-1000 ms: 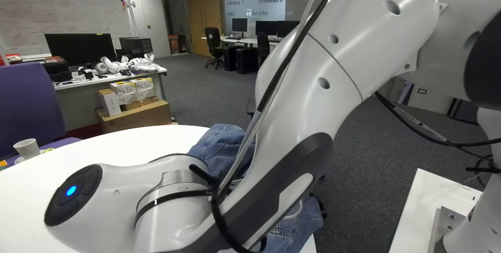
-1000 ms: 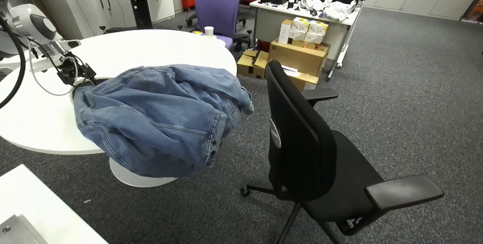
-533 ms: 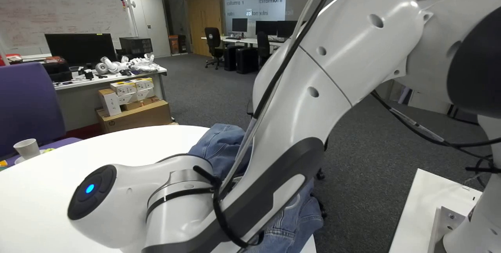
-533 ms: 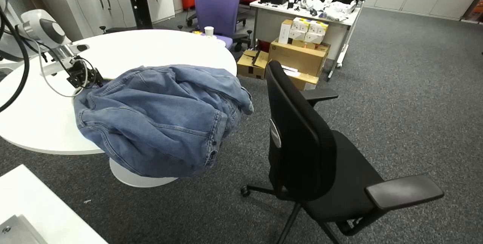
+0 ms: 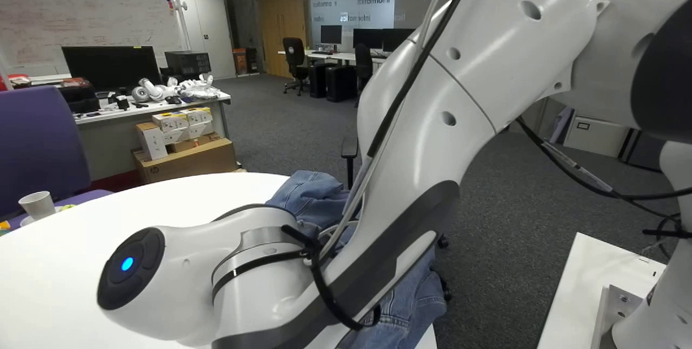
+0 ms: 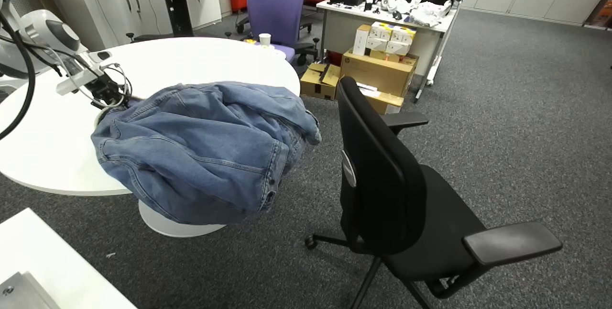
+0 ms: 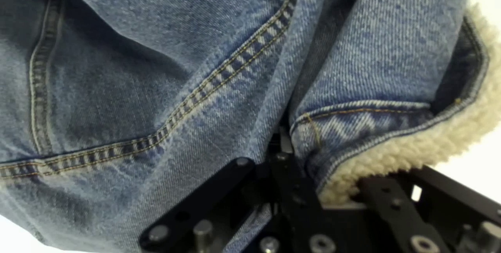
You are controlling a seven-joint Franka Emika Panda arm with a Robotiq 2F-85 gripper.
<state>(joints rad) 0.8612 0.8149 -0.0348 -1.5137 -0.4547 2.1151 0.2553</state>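
Denim jacket (image 6: 201, 146) drapes over the four o'clock edge of the round white table (image 6: 167, 60) in an exterior view. I have my fingers (image 7: 285, 174) pinched narrow on it: curly cream fleece (image 7: 426, 149), creased denim, double-stitched seams.

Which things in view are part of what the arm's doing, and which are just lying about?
Part of it:
Denim jacket with cream fleece trim
Gripper, at that trim; can't tell if it has a grip
Round white table, under part of the jacket

Lying about:
Black office chair
Purple chair
White cup
Cardboard boxes
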